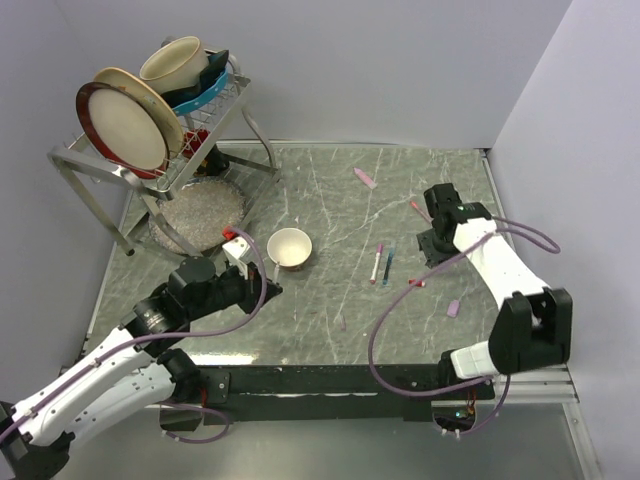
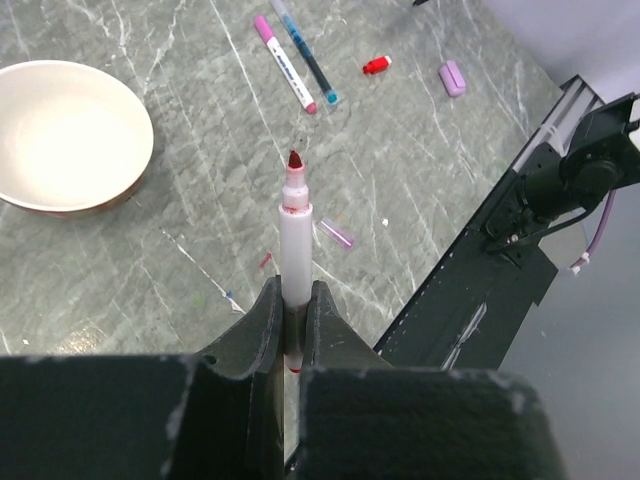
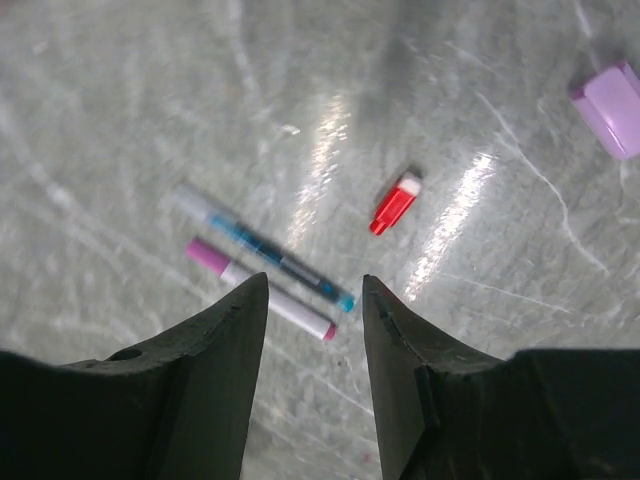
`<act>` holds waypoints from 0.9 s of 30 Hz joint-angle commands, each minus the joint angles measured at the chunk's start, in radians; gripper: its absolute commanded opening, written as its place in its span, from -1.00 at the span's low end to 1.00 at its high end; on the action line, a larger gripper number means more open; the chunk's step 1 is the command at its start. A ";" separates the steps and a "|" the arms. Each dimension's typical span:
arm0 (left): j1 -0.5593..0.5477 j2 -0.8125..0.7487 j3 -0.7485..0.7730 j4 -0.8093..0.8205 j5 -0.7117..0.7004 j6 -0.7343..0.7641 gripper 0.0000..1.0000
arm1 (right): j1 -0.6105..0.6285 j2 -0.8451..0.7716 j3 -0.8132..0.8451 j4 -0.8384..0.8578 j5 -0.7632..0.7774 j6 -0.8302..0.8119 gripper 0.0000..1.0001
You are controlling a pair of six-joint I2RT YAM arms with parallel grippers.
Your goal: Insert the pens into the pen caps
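1. The left gripper (image 2: 290, 300) was pictured clamped tight on a white pen (image 2: 296, 250). The pen was held by its lower barrel, and its uncapped red tip stuck out past the fingertips.
2. That pen was held clear of the tabletop (image 1: 330, 200), over its left half, just beside a cream bowl (image 1: 289, 247) that stood near the middle.
3. The right gripper (image 3: 315, 290) was shown with its jaws parted and nothing between them. It was hung over the right half of the tabletop.
4. 2 more pens were seen lying flat below and ahead of it, a pink pen (image 3: 260, 285) and a blue pen (image 3: 265, 250). They were laid side by side, almost touching, between the bowl and the right edge.
5. A red cap (image 3: 395, 203) was lying on its side just beside those 2 pens, toward the right edge and apart from both.
6. A lilac cap (image 3: 612, 108) was found farther on, toward the near-right corner, well apart from the pens.
7. A dish rack (image 1: 160, 150) loaded with plates and a cup was set at the far-left corner.
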 commanded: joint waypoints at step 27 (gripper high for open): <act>0.001 0.017 0.014 0.065 0.080 0.025 -0.98 | -0.042 0.175 -0.218 0.170 -0.008 0.251 0.03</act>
